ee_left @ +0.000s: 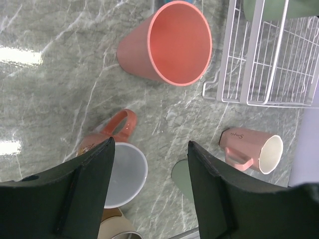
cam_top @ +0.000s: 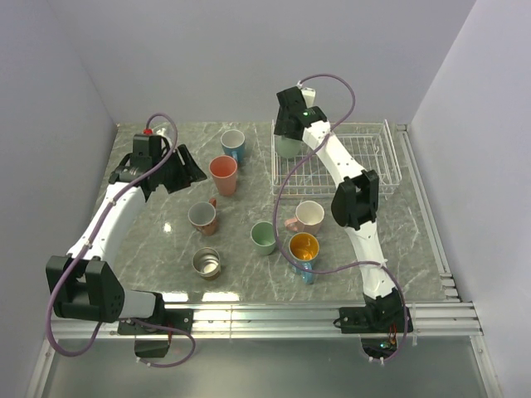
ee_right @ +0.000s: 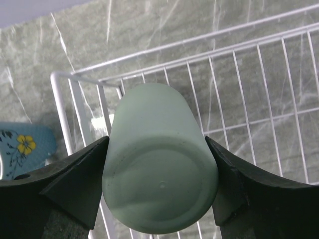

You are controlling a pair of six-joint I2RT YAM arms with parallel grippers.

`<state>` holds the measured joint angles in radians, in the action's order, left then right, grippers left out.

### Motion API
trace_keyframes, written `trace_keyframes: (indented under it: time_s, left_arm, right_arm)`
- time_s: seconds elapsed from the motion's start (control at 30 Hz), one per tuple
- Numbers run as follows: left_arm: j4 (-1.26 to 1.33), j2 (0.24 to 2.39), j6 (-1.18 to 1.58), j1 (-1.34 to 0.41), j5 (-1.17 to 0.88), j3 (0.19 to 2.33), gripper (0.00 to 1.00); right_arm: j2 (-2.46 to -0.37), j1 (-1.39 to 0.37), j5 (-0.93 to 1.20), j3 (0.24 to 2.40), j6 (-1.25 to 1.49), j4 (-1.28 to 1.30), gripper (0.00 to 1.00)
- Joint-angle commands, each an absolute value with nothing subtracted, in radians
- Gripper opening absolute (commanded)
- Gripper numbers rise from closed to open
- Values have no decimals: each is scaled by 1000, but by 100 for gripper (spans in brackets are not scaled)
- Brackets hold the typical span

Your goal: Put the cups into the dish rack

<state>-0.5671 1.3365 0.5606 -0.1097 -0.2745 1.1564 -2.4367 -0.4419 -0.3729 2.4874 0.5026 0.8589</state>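
Observation:
My right gripper (cam_top: 289,133) is shut on a mint green cup (cam_top: 288,148), held upside down over the far-left corner of the white wire dish rack (cam_top: 369,157). In the right wrist view the cup (ee_right: 159,159) sits base-up between both fingers, above the rack wires (ee_right: 239,74). My left gripper (cam_top: 189,172) is open and empty, beside the salmon pink cup (cam_top: 223,175). On the table stand the blue cup (cam_top: 233,145), brown mug (cam_top: 203,218), second mint cup (cam_top: 263,237), pale pink mug (cam_top: 309,217), orange-gold-lined blue cup (cam_top: 304,250) and steel cup (cam_top: 206,263).
The left wrist view shows its open gripper (ee_left: 149,149) above the table between the brown mug (ee_left: 117,127) and pale pink mug (ee_left: 251,149), the salmon cup (ee_left: 172,45) ahead, the rack corner (ee_left: 269,64) to the right. Walls enclose the table on three sides.

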Motion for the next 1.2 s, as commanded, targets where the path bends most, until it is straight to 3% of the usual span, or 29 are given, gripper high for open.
trace_keyframes:
  time_s: [0.0, 0.07, 0.1, 0.23, 0.27, 0.6, 1.0, 1.17]
  left_arm:
    - [-580, 1339, 540, -106, -284, 1207, 65]
    - [-583, 1345, 541, -106, -284, 1212, 65]
    - [-584, 1351, 543, -106, -284, 1218, 65]
    - [-581, 1368, 551, -106, -291, 1236, 65]
    - [-581, 1373, 552, -106, -291, 1239, 65]
    - [-581, 1376, 565, -107, -288, 1258, 64]
    - [-565, 1425, 534, -115, -249, 1289, 62]
    - [-523, 1506, 522, -153, -199, 1301, 60]
  right_arm:
    - [-2447, -456, -420, 2530, 517, 781, 29]
    - [-2442, -454, -417, 2517, 509, 773, 50]
    - [-2438, -456, -419, 2514, 505, 770, 74]
    - [-2399, -457, -431, 2468, 485, 764, 84]
    - [-2390, -457, -433, 2459, 482, 758, 91]
    - [-2301, -457, -439, 2416, 465, 781, 98]
    - [-1962, -459, -265, 2307, 495, 719, 100]
    - [-1734, -460, -236, 2027, 497, 724, 100]
